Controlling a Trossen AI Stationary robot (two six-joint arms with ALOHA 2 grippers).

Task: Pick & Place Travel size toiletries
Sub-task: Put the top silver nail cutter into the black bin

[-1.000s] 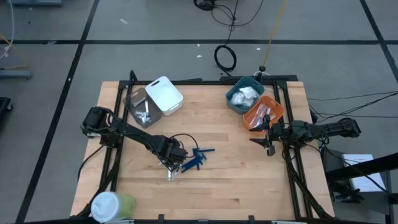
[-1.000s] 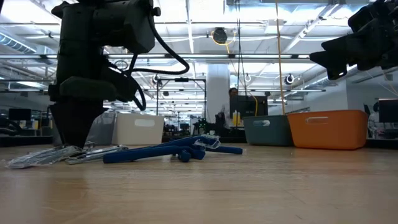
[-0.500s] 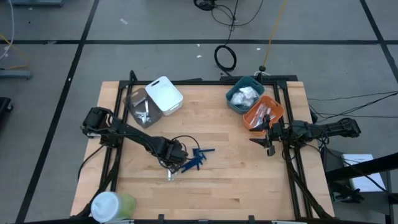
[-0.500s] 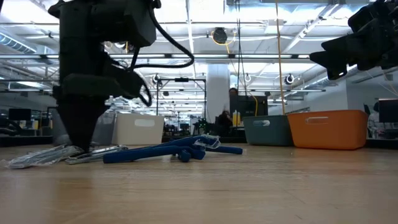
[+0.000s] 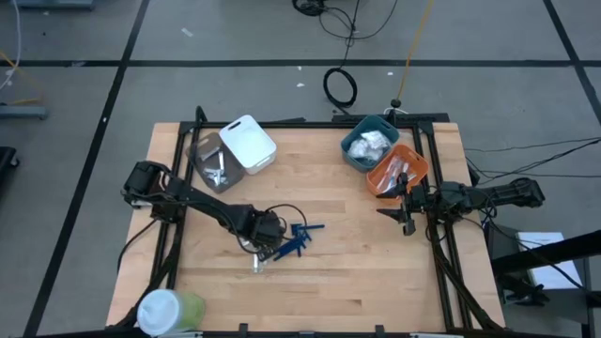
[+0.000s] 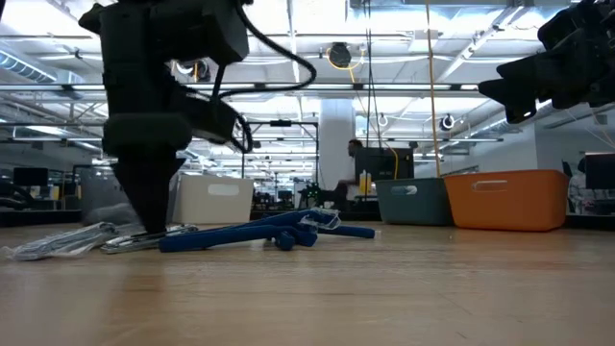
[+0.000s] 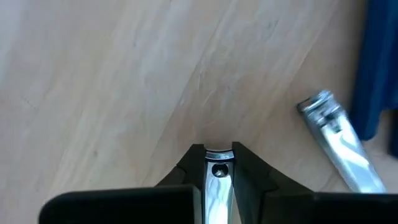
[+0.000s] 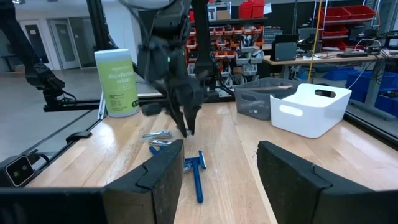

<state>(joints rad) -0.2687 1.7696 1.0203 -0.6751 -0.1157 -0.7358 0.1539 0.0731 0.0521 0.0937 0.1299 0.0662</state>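
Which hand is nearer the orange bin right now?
Right. The right hand hovers just beside the orange bin; the left hand is across the table, shut on a silver clipper.

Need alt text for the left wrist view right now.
The left tool is shut on a silver nail clipper just above the wooden table. A second silver nail clipper lies beside it, next to a dark blue item.

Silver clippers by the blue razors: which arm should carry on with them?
Left. The left gripper is down at the pile, fingers shut on a silver clipper. The right gripper hangs open beside the orange bin, away from the pile.
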